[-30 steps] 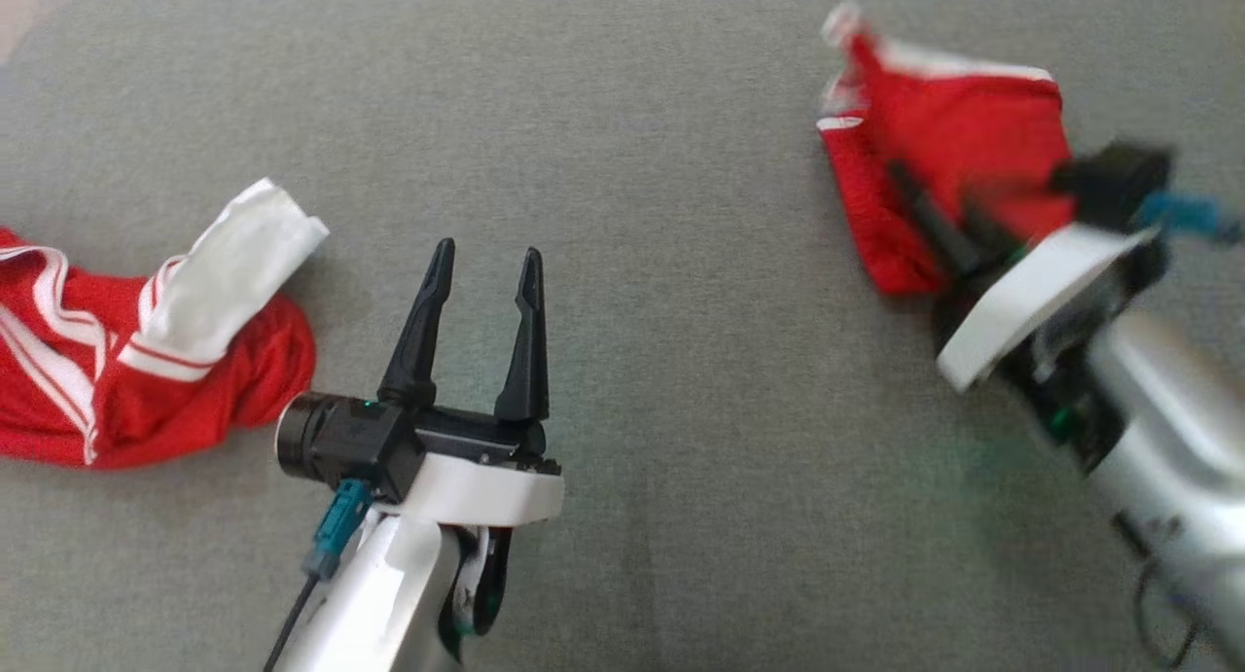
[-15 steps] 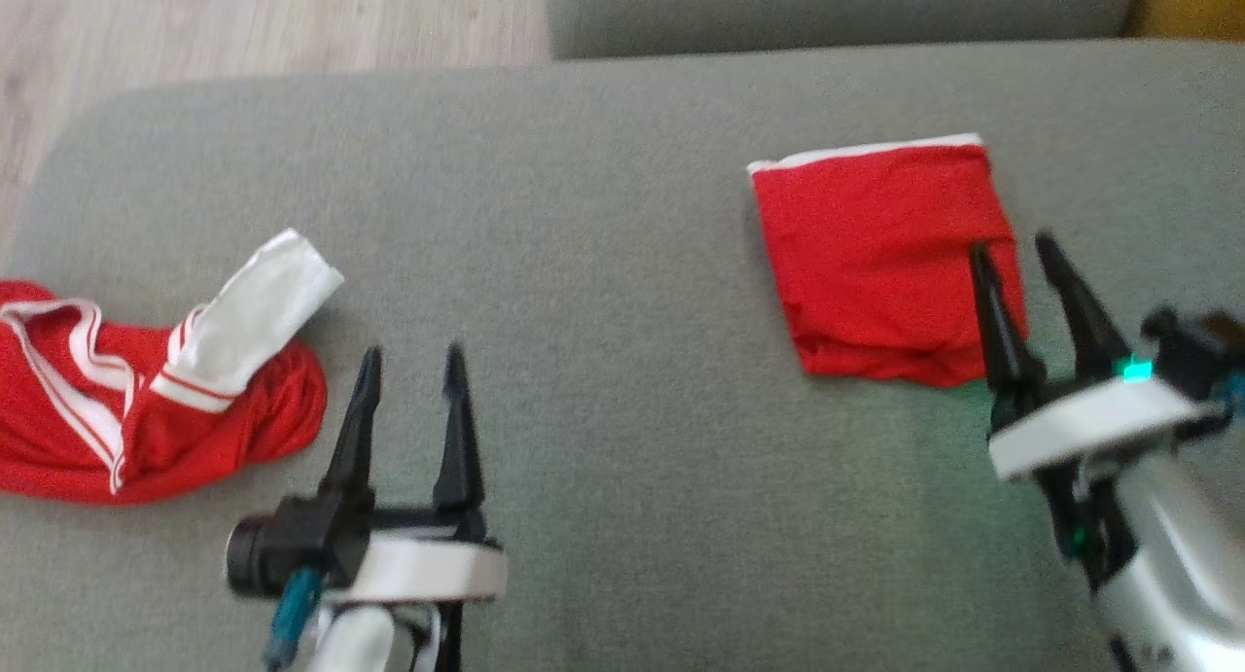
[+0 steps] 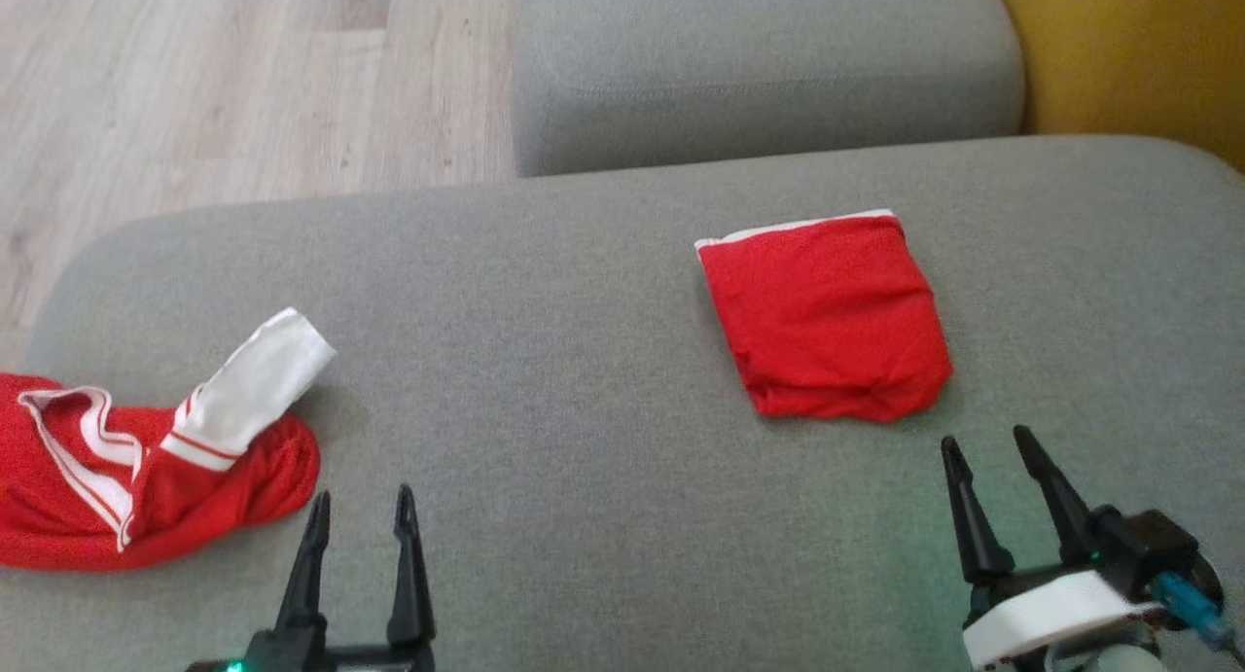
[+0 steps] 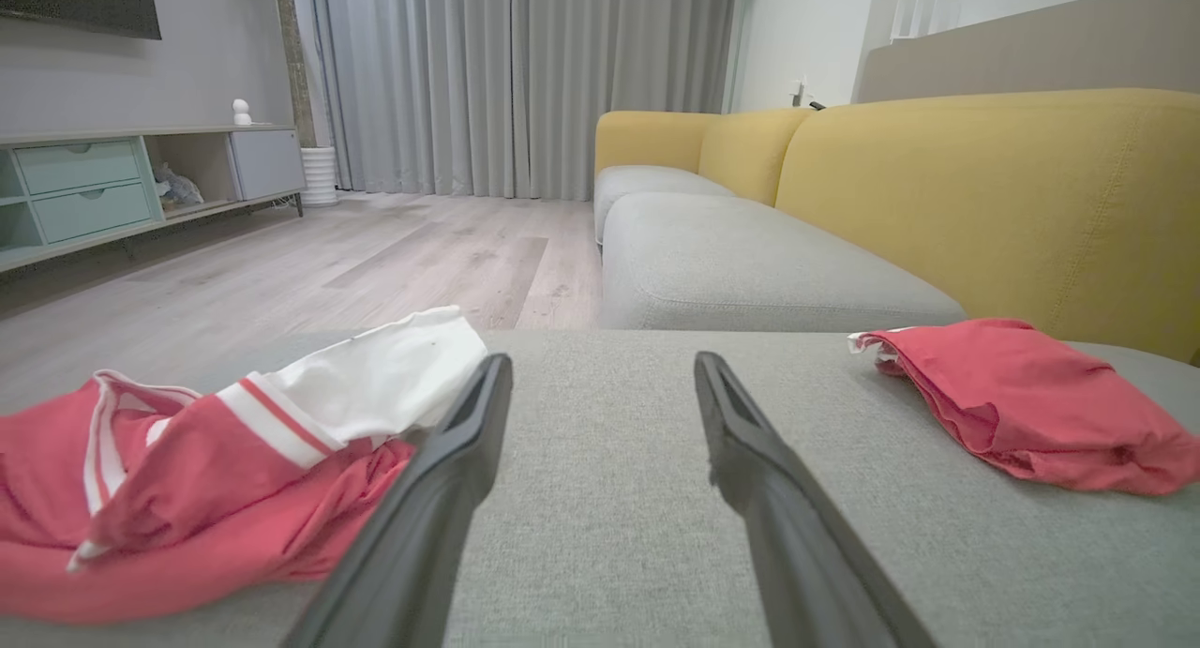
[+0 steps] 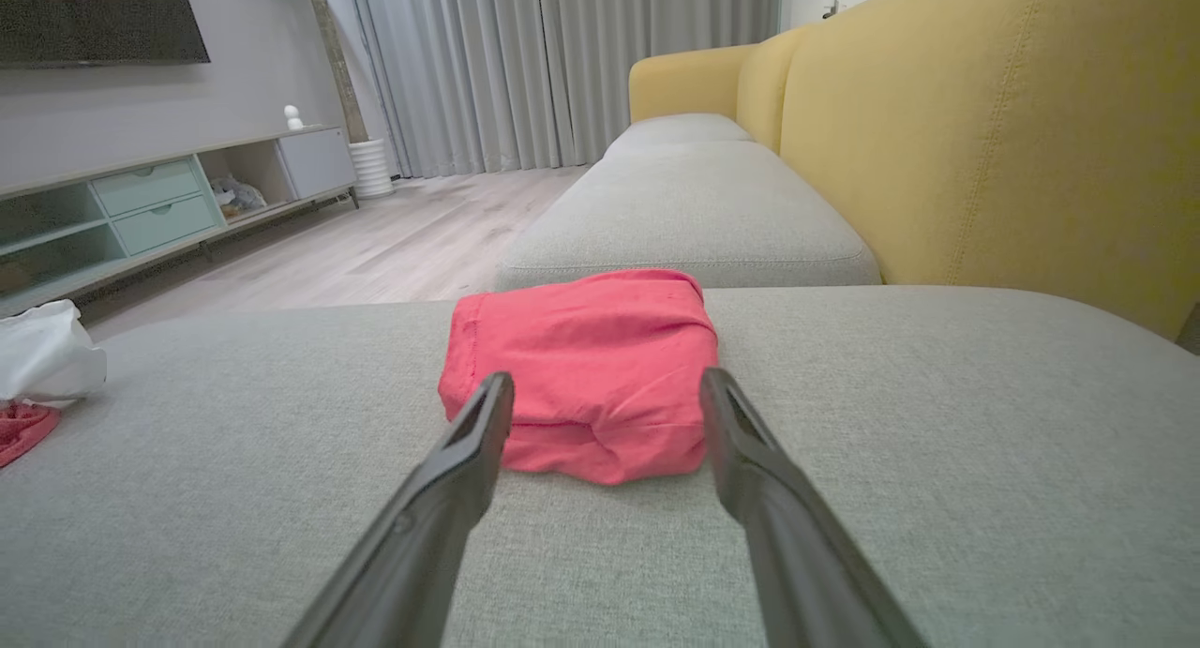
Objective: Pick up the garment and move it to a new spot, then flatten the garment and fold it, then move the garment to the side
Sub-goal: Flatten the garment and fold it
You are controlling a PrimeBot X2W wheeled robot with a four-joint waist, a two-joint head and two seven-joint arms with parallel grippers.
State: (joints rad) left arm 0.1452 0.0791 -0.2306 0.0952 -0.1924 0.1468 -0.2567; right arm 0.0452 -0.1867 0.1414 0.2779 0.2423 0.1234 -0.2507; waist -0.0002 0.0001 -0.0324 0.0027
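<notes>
Left end effector (image 3: 362, 497) base and crumpled garment (image 3: 195, 477) partly beyond frame edge

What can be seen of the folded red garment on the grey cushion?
The folded red garment is a compact, roughly square bundle of thin fabric, white band along its far edge, near edge rumpled. It lies flat on the grey cushion; the open right gripper stands apart, just short of it.

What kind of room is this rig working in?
Most likely a home living room: a yellow-backed sofa with grey seat cushions, a low media console with drawers, and floor-length curtains.
</notes>
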